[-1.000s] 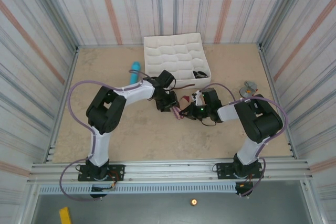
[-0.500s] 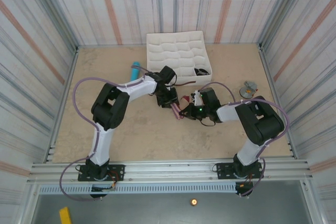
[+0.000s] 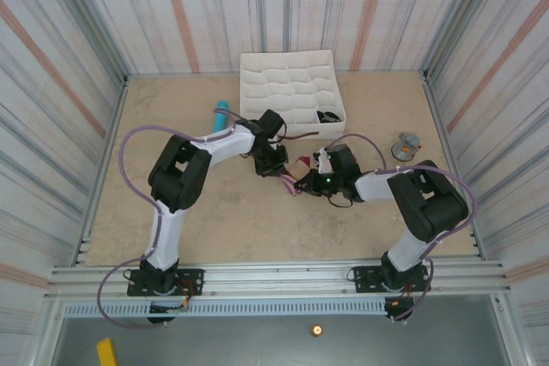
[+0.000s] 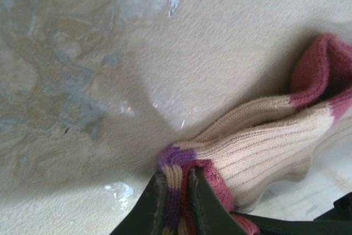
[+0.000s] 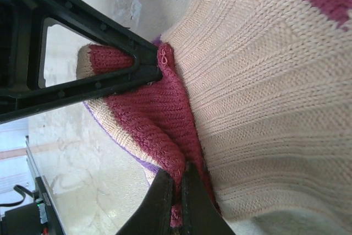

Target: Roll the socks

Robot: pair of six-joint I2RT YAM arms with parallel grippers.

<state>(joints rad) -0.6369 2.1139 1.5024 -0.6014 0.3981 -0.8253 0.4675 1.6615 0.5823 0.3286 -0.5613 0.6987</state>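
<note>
The beige sock (image 3: pixel 301 164) lies bunched on the table between both grippers. My left gripper (image 3: pixel 284 175) is shut on its purple-striped cuff (image 4: pixel 175 160), which is pinched between the black fingers (image 4: pixel 158 205). Its ribbed beige body (image 4: pixel 264 147) and maroon toe (image 4: pixel 324 64) trail off to the right. My right gripper (image 3: pixel 306 179) is shut on a maroon fold (image 5: pixel 157 125) of the same sock, beside the beige knit (image 5: pixel 264 108). The left gripper's black finger (image 5: pixel 82 81) touches the sock right next to it. The black sock (image 3: pixel 326 117) sits in a compartment of the tray.
A white compartment tray (image 3: pixel 287 83) stands just behind the grippers. A light-blue cylinder (image 3: pixel 222 114) lies to its left. A small grey object (image 3: pixel 406 144) rests at the right. Striped walls enclose the table; open tabletop lies in front of the grippers.
The left gripper's jaws have shut on the sock's striped cuff. The left arm shifted slightly towards the right gripper, which stays shut on the sock.
</note>
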